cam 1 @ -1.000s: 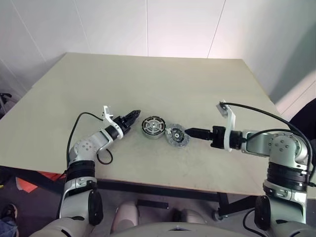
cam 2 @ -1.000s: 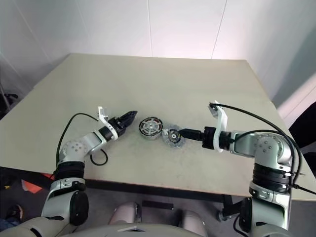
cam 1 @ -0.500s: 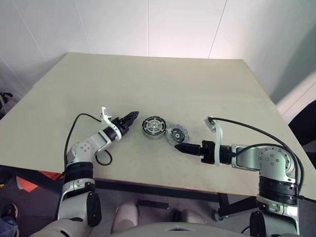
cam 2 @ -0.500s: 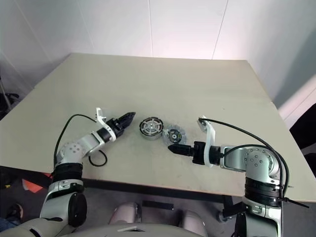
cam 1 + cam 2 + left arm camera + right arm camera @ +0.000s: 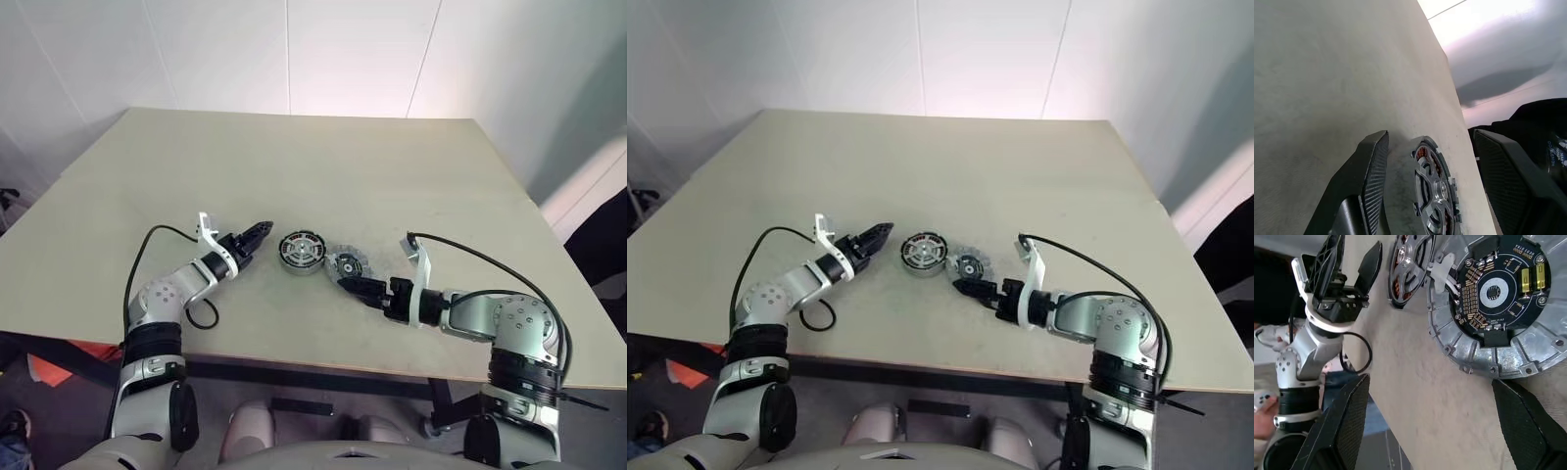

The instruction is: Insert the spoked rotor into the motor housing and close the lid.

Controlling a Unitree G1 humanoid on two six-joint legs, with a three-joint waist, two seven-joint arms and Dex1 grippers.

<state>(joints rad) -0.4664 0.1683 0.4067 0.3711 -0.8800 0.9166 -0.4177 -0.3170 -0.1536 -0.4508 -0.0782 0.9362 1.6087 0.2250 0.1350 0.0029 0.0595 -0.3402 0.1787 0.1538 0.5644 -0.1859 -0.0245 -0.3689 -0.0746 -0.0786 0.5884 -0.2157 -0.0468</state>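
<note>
The motor housing, a silver puck with copper windings, lies mid-table. Grey spokes and a small hub cross its face; whether that is the spoked rotor I cannot tell. Just right of it lies the lid, a round silver part with a dark circuit board at its centre. My left gripper is open and level, a short gap left of the housing, which sits ahead between its fingers. My right gripper is open wide at the lid's near-right rim, holding nothing.
The pale table stretches far behind the parts. Its front edge runs close below both arms. A black cable loop lies on the table by my left forearm. White walls stand beyond.
My right gripper has swung left and down, from right of the lid to its near-right rim, rolling as it went. The left gripper and both parts have stayed put.
</note>
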